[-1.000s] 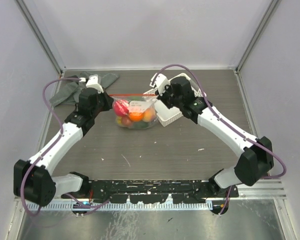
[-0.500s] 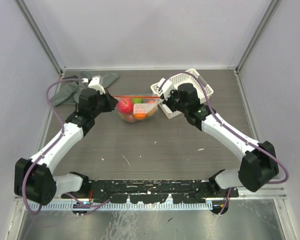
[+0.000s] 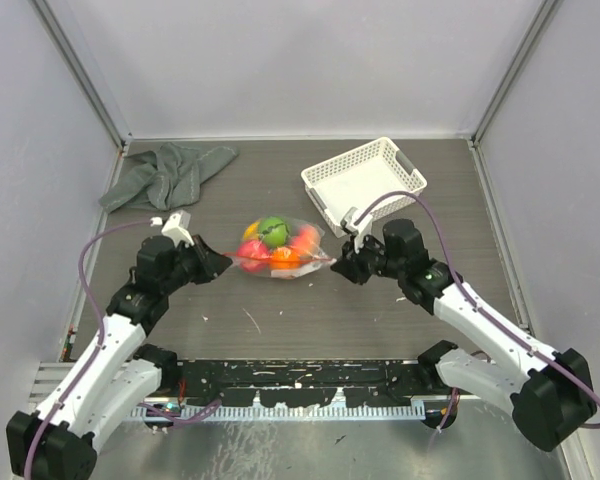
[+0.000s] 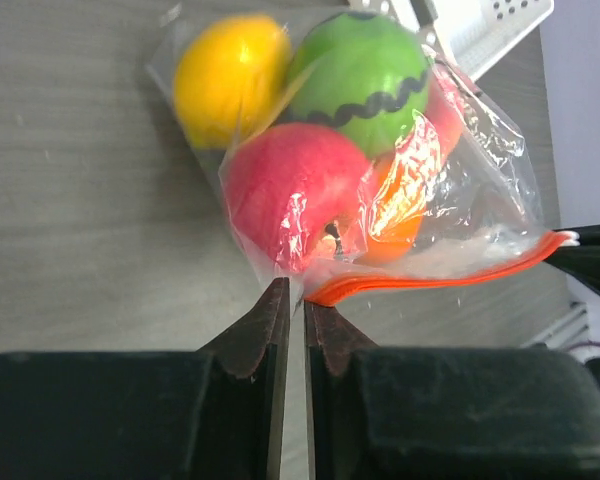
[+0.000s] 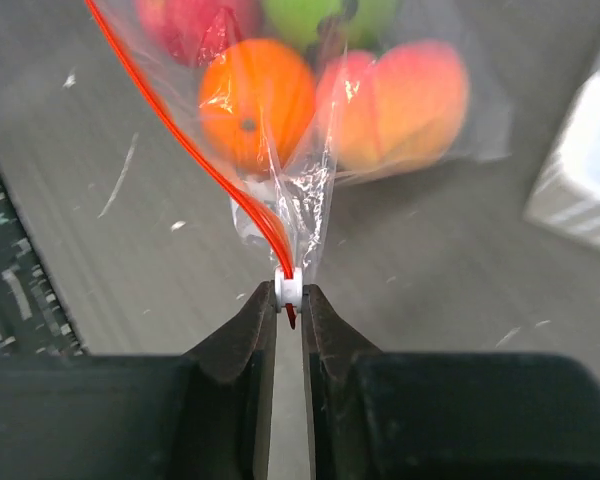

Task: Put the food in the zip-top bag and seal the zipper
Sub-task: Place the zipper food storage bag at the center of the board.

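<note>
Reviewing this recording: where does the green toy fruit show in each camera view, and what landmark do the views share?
Top external: green fruit at mid-table, at the far side of the zip-top bag.
Left wrist: upper centre-right, with a black wavy line across it, beside the yellow fruit.
Right wrist: cut off by the top edge, above the orange fruit.
Shared landmark: white basket, top right, right edge.
</note>
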You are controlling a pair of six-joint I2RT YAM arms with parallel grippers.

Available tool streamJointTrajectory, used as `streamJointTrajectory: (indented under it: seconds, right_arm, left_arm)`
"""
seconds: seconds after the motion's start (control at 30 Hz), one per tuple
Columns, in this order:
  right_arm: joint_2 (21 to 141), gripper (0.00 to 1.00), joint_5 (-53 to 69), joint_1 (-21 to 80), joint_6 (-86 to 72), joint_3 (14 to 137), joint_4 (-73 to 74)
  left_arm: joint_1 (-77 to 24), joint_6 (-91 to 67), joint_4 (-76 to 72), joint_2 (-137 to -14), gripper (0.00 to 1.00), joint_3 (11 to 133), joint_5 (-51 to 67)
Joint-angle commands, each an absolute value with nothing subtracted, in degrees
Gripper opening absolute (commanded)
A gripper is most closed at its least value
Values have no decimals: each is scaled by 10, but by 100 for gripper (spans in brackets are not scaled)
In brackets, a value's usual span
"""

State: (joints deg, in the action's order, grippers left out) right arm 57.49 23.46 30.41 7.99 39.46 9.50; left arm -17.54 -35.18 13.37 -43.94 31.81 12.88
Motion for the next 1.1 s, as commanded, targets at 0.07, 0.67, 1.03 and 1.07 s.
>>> streamJointTrajectory:
  seconds: [0.07, 0.67, 1.03, 1.07]
  right_arm:
    - [510, 9, 323, 301, -62, 302, 45]
    - [350, 67, 18, 301, -89, 347, 145]
    - [294, 100, -365, 302, -48, 458, 199]
    - [289, 100, -387, 302, -36, 460, 197]
  left_arm:
    - [-171, -428, 212, -337, 16, 237, 178]
    - [-171, -426, 346, -171, 80, 310, 99]
    - [-171, -257, 380, -164, 98, 479, -55]
    - [-171, -230, 377, -165, 98, 490, -71]
